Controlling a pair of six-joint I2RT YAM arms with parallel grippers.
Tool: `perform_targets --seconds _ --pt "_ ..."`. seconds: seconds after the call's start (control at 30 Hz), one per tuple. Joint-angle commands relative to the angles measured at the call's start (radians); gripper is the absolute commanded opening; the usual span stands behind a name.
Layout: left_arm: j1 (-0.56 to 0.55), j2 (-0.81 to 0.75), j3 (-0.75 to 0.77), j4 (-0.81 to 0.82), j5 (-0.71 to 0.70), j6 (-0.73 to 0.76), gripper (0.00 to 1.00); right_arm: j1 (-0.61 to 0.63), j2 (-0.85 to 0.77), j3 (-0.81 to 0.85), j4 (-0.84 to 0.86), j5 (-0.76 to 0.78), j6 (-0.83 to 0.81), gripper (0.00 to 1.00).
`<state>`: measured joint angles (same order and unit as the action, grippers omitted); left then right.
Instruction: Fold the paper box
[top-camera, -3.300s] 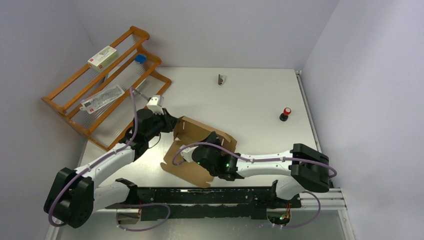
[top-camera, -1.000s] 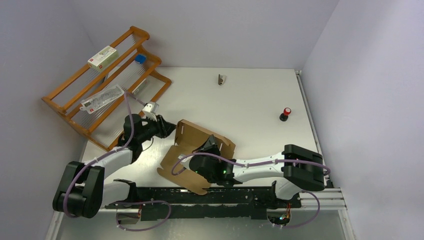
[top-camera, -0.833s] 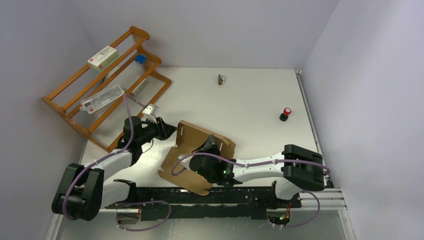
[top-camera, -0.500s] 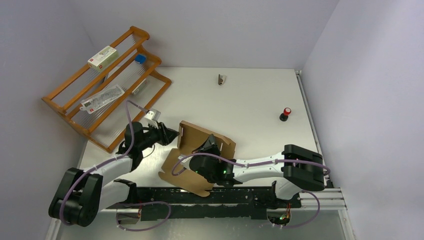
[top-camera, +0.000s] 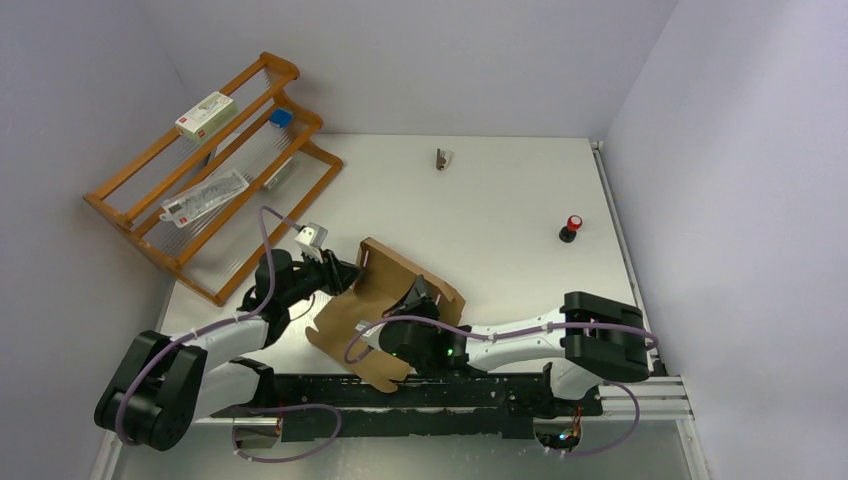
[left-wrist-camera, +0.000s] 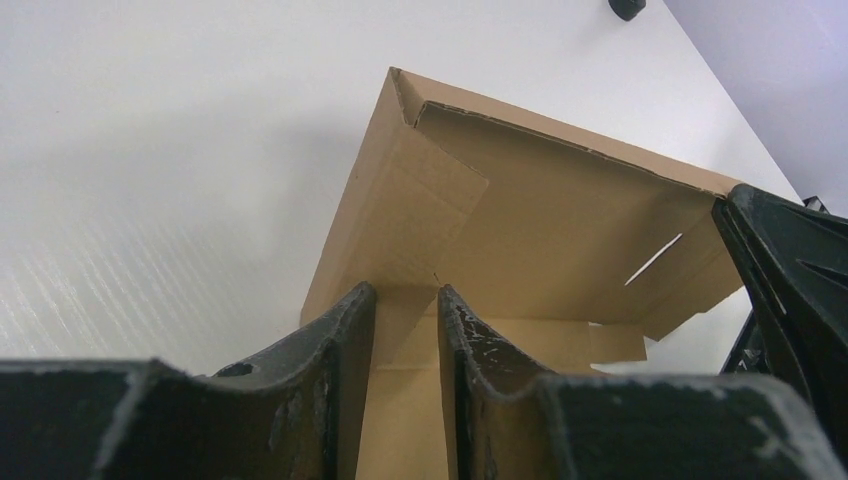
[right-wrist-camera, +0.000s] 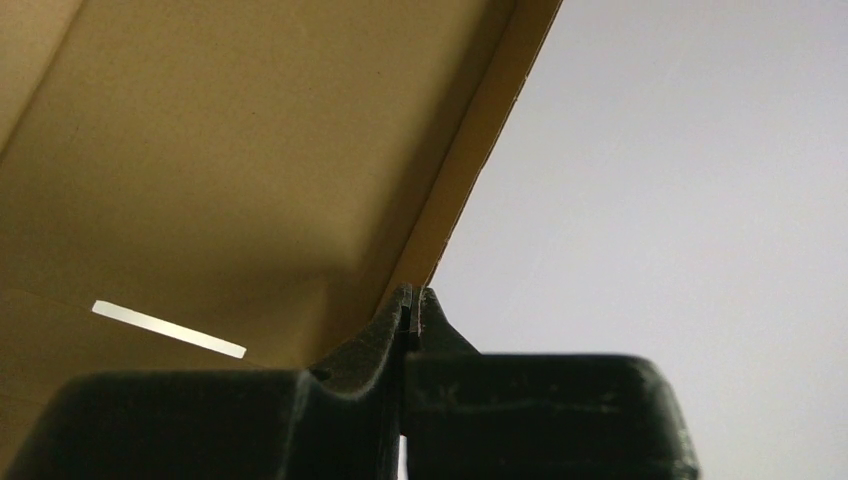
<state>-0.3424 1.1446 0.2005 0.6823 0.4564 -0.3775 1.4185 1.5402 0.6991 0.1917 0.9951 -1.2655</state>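
Observation:
The paper box (top-camera: 365, 320) is plain brown cardboard, half folded, with walls raised, lying near the table's front. In the left wrist view its inner panels and a slit show (left-wrist-camera: 560, 220). My left gripper (top-camera: 343, 272) is at the box's left wall, its jaws a little apart (left-wrist-camera: 405, 290) with cardboard showing in the gap. My right gripper (top-camera: 418, 298) reaches into the box from the near side. It is shut (right-wrist-camera: 412, 292) on the thin edge of a raised wall (right-wrist-camera: 230, 180).
A wooden rack (top-camera: 215, 160) stands at the back left, holding a white carton with red print (top-camera: 205, 113) and a flat packet (top-camera: 205, 197). A small metal clip (top-camera: 441, 158) lies at the back. A red-topped knob (top-camera: 572, 227) sits at the right.
My left gripper has moved down and a little towards the front, staying at the box's left wall. The box has swung, its near flap shifting left and towards the front edge.

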Motion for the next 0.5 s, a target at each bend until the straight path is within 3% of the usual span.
perform_targets --seconds 0.0,0.17,0.3,0.47 --pt "-0.013 -0.008 -0.001 0.052 -0.020 0.012 0.33 0.012 0.009 -0.010 0.003 -0.022 -0.008 0.00" --pt "-0.021 -0.036 -0.026 0.071 -0.047 -0.001 0.29 0.012 -0.004 0.007 -0.019 -0.027 0.026 0.00" --pt "-0.027 -0.036 -0.044 0.100 -0.069 -0.010 0.24 0.013 -0.004 0.076 -0.139 -0.066 0.150 0.02" --pt "-0.037 -0.043 -0.065 0.120 -0.099 -0.009 0.17 0.011 -0.011 0.154 -0.234 -0.112 0.256 0.13"
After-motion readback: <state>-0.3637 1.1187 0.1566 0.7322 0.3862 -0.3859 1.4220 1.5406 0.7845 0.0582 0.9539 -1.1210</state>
